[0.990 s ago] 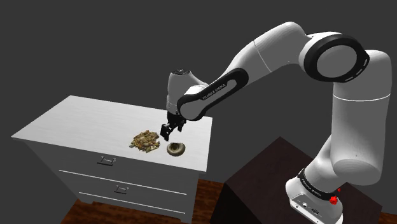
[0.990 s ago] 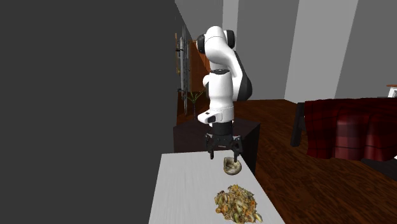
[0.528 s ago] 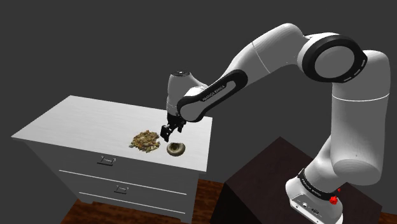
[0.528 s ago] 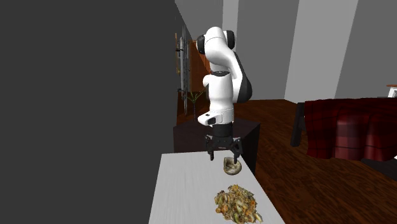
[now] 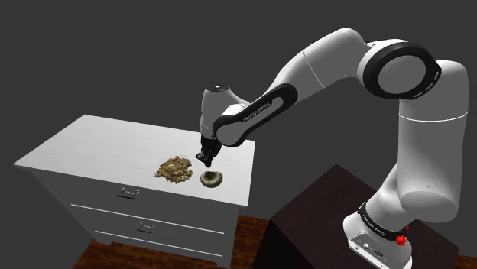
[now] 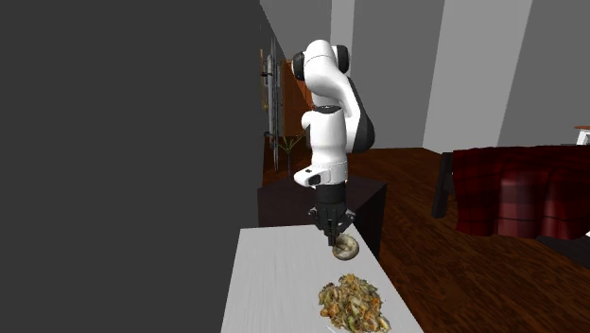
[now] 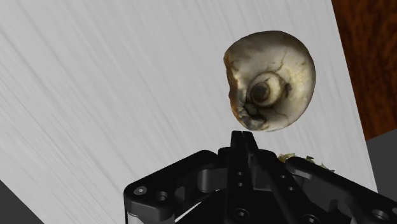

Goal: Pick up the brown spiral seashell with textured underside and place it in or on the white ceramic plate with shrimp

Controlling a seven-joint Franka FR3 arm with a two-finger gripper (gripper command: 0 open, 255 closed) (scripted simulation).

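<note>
Pincer (image 5: 205, 159) clenched on nothing: in the wrist view both black fingers (image 7: 243, 141) meet at the tips with no object between them. It hangs just above the seashell (image 5: 212, 179), not touching it as far as I can tell from the shoulder view. The seashell (image 7: 270, 81) lies on the white surface (image 5: 99, 145), spiral face up, pale cream-brown with a darker centre. It sits near the drawer-side edge, towards the corner closest to the stand (image 5: 329, 222), with wood floor (image 7: 356, 51) showing past that edge. The plate of shrimp (image 5: 160, 173) stands just beside the seashell, further from that corner and apart from it. The arm reaches down from above the surface's stand-side edge.
</note>
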